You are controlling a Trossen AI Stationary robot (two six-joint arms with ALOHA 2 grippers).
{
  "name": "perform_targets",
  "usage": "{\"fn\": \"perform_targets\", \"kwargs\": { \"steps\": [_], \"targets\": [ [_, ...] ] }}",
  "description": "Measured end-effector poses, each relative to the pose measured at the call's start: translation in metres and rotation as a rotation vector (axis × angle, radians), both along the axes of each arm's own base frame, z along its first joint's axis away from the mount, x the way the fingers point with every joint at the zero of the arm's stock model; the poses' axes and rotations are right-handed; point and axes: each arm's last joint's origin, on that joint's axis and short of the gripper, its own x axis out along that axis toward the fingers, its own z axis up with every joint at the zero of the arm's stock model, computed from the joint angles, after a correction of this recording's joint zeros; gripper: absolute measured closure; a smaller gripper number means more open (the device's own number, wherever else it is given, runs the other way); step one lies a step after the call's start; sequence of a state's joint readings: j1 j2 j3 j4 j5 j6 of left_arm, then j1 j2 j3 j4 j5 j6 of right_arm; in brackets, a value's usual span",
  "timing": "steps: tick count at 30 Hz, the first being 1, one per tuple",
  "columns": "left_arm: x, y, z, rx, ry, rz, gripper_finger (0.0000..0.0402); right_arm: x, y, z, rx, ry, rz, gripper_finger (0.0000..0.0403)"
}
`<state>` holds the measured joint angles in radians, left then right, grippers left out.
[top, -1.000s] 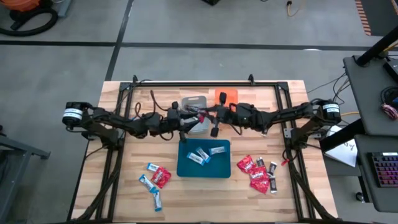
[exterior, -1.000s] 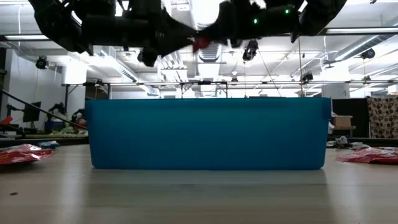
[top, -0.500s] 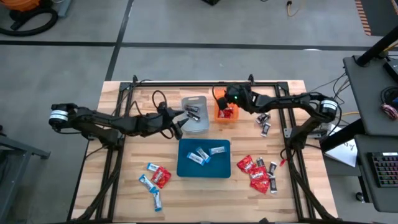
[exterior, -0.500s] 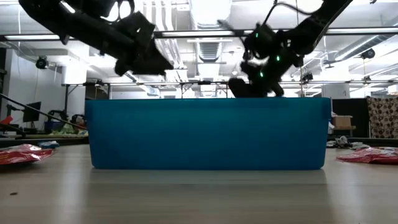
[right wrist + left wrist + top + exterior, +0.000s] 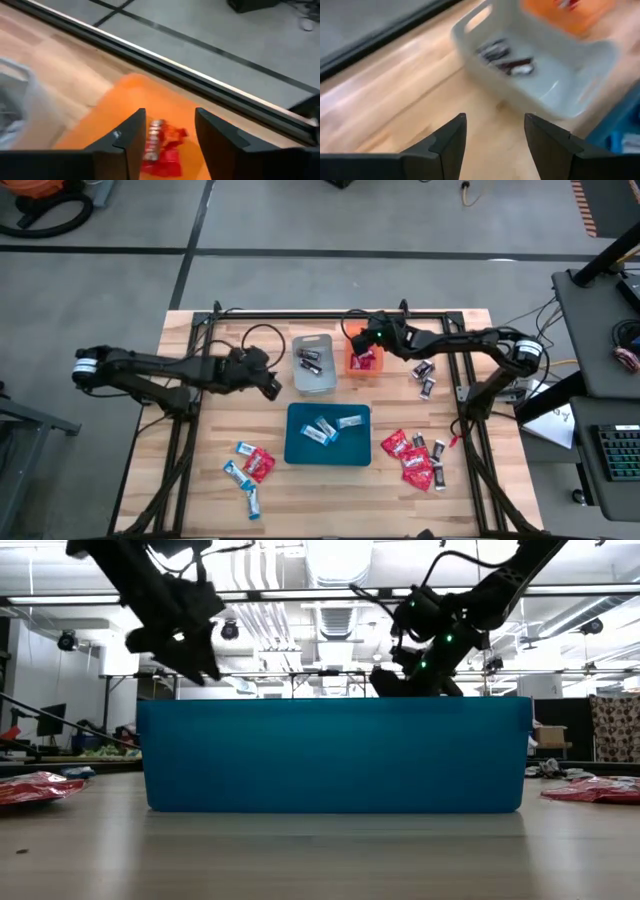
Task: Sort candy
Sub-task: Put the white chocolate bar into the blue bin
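My left gripper (image 5: pixel 274 388) (image 5: pixel 495 117) is open and empty, above the bare table just left of the grey tray (image 5: pixel 325 383). That tray holds dark mini bars (image 5: pixel 505 55). My right gripper (image 5: pixel 360 352) (image 5: pixel 170 112) is open and empty, above the orange tray (image 5: pixel 100 125). Red packets (image 5: pixel 162 145) lie in that tray. The blue tray (image 5: pixel 300 450) holds blue-and-white bars (image 5: pixel 322 430). More loose candy lies on the table at near left (image 5: pixel 252 468) and near right (image 5: pixel 412 457).
Three dark mini bars (image 5: pixel 425 377) lie on the table right of the orange tray. In the low view the blue tray's wall (image 5: pixel 335 755) fills the middle. A dark frame with rails and cables (image 5: pixel 330 313) runs along the table's far edge and sides.
My left gripper has drawn back from the grey tray toward the table's left edge. My right gripper has swung from the table's middle toward the far edge, to above the orange tray. A red packet seen at it a second ago now lies in that tray.
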<state>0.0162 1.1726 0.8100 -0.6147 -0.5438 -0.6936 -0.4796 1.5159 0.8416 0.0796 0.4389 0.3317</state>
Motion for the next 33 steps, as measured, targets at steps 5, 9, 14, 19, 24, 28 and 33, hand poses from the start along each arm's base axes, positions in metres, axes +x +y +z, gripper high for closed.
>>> {"fn": "perform_targets", "kwargs": {
  "steps": [5, 9, 14, 19, 24, 28, 33],
  "targets": [
    [-0.007, 0.002, -0.002, -0.043, 0.126, 0.234, 0.0219, 0.001, 0.007, 0.013, 0.013, -0.066, 0.072, 0.0219],
    [-0.007, 0.001, -0.015, -0.083, 0.23, 0.363, 0.0221, 0.002, 0.014, 0.022, 0.0, -0.086, 0.101, 0.0216],
    [-0.004, 0.004, -0.037, -0.128, 0.365, 0.458, 0.023, 0.003, 0.019, 0.025, -0.01, -0.089, 0.125, 0.0216],
    [-0.004, 0.017, -0.061, -0.155, 0.503, 0.611, 0.0235, 0.005, 0.022, 0.024, -0.018, -0.073, 0.148, 0.0216],
    [-0.013, 0.028, -0.088, -0.198, 0.662, 0.72, 0.0235, 0.005, 0.023, 0.024, -0.017, -0.068, 0.157, 0.0216],
    [-0.02, 0.034, -0.105, -0.217, 0.743, 0.782, 0.0235, 0.005, 0.024, 0.024, -0.011, -0.066, 0.184, 0.0216],
    [-0.024, 0.037, -0.116, -0.232, 0.758, 0.804, 0.0235, 0.006, 0.025, 0.024, -0.016, -0.061, 0.194, 0.0216]
  ]
}}
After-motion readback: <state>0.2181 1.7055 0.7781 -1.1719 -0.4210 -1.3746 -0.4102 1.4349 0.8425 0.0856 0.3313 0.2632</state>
